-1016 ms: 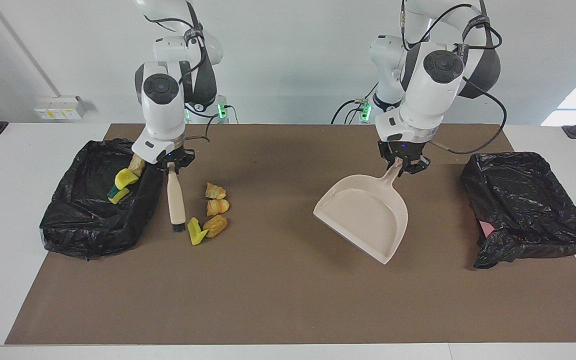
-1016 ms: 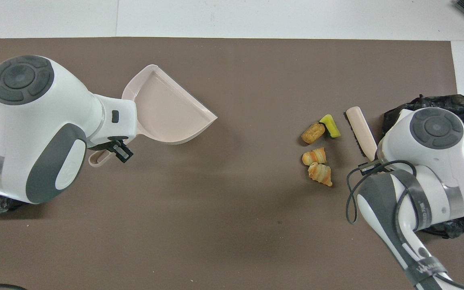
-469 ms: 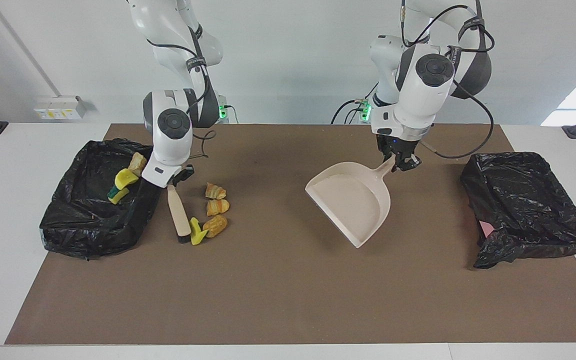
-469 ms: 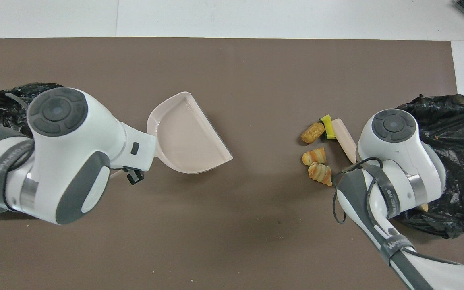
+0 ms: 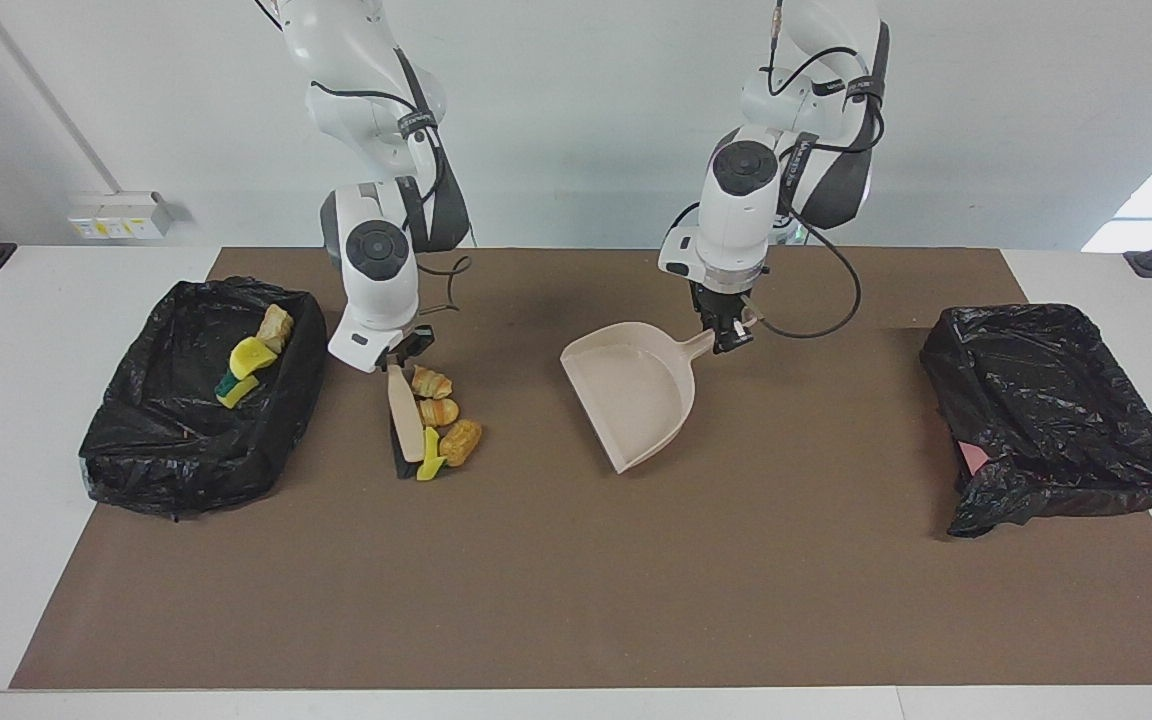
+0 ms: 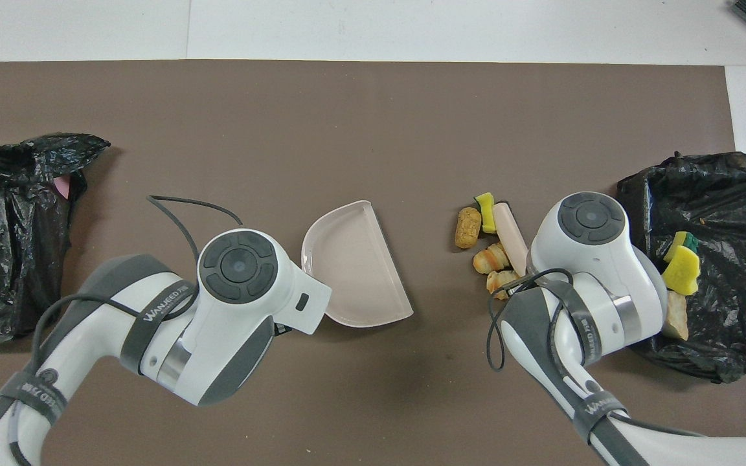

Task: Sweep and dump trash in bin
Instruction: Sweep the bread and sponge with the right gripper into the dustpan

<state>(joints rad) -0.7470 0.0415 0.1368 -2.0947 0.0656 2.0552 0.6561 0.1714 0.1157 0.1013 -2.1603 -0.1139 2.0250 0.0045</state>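
Beside the loose yellow-and-brown trash pieces [image 5: 441,425], right gripper [image 5: 404,352] clamps the beige black-bristled brush [image 5: 403,420] for sweeping, while left gripper [image 5: 729,335] clamps the beige plastic dustpan [image 5: 631,395] to catch.

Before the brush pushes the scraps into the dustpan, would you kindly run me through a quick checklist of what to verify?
1. Right gripper shut on the brush handle: ok.
2. Left gripper shut on the dustpan handle: ok.
3. Brush against the loose trash, on the side away from the dustpan: ok.
4. Dustpan close enough to catch the pieces: not ok, bare mat separates them.
5. Dustpan's open lip flat on the mat: cannot tell.
6. Bin at the right arm's end open, with three pieces already inside: ok.
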